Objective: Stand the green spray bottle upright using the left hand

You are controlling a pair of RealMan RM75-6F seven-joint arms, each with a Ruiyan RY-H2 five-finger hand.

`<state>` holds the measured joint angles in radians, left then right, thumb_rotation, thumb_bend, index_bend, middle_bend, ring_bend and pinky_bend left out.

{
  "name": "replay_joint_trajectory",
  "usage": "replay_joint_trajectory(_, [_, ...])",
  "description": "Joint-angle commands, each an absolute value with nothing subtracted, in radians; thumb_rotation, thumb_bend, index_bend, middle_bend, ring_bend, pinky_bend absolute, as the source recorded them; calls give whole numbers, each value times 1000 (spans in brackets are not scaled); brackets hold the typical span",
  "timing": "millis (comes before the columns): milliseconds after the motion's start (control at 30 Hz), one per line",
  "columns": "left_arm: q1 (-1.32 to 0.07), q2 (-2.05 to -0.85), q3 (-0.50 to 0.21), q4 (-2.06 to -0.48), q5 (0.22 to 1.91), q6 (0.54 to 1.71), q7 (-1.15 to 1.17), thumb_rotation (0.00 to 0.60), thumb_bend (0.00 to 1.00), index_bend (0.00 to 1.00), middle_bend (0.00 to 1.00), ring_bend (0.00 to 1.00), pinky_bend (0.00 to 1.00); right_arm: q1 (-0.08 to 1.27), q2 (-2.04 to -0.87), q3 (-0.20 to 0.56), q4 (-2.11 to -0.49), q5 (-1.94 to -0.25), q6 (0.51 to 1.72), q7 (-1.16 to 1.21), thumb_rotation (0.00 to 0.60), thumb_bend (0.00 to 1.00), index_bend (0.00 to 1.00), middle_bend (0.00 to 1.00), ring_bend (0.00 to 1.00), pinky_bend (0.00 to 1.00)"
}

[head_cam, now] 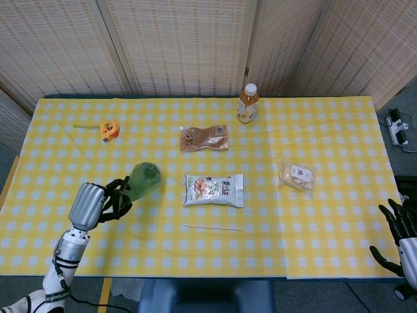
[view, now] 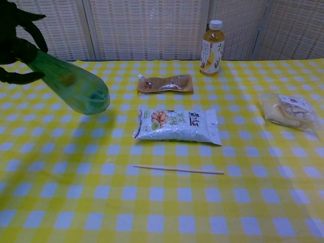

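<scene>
Your left hand [head_cam: 104, 201] grips one green spray bottle [head_cam: 143, 180] off the bench [head_cam: 339, 130], tilted, base toward one snack bag [head_cam: 214, 190]. Right hand [head_cam: 399, 225] empty, fingers spread, at bench edge.

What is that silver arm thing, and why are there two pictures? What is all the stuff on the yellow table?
It is a robot with two arms and hands like ours. One picture looks down from its head, the other looks out from its chest. Its left hand holds a green spray bottle in the air, tilted, bottom end lowest. Its right hand waits, open, off the table's edge. On the checked table lie a snack bag, a brown pouch, a thin stick, a clear packet and a small orange thing. A drink bottle stands at the back.
</scene>
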<state>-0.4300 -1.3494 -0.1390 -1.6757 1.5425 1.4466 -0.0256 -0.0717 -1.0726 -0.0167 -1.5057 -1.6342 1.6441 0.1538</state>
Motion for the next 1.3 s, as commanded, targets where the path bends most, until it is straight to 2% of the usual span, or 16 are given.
replay_joint_trajectory(33, [-396, -1244, -189, -1797, 1479, 1472, -18, 600, 466, 720, 1000, 1000, 1000, -73, -1073, -13, -1507, -1629, 1646, 153, 600, 304, 0, 0, 0, 0])
replay_joint_trajectory(233, [-392, -1126, -206, -1936, 1356, 1373, -41, 600, 487, 721, 1000, 1000, 1000, -69, -1077, -10, -1508, -1625, 1638, 145, 600, 305, 0, 0, 0, 0])
replay_joint_trajectory(400, [-427, -939, -218, -2075, 1165, 1151, -128, 600, 542, 725, 1000, 1000, 1000, -68, -1077, -9, -1509, -1624, 1636, 141, 600, 304, 0, 0, 0, 0])
replay_joint_trajectory(533, [-457, -852, -236, -2098, 1082, 1024, -208, 600, 564, 730, 1000, 1000, 1000, -68, -1078, -9, -1510, -1624, 1636, 140, 600, 305, 0, 0, 0, 0])
replay_joint_trajectory(767, [-493, -785, -268, -2079, 998, 882, -339, 600, 571, 732, 1000, 1000, 1000, -68, -1077, -9, -1509, -1625, 1635, 142, 600, 305, 0, 0, 0, 0])
replay_joint_trajectory(933, [-508, -775, -273, -2048, 978, 824, -381, 600, 580, 734, 1000, 1000, 1000, -69, -1077, -9, -1509, -1627, 1639, 143, 600, 304, 0, 0, 0, 0])
replay_joint_trajectory(1300, [-510, -829, -263, -1971, 975, 827, -392, 600, 582, 715, 1000, 1000, 1000, -70, -1077, -10, -1510, -1631, 1641, 142, 600, 305, 0, 0, 0, 0])
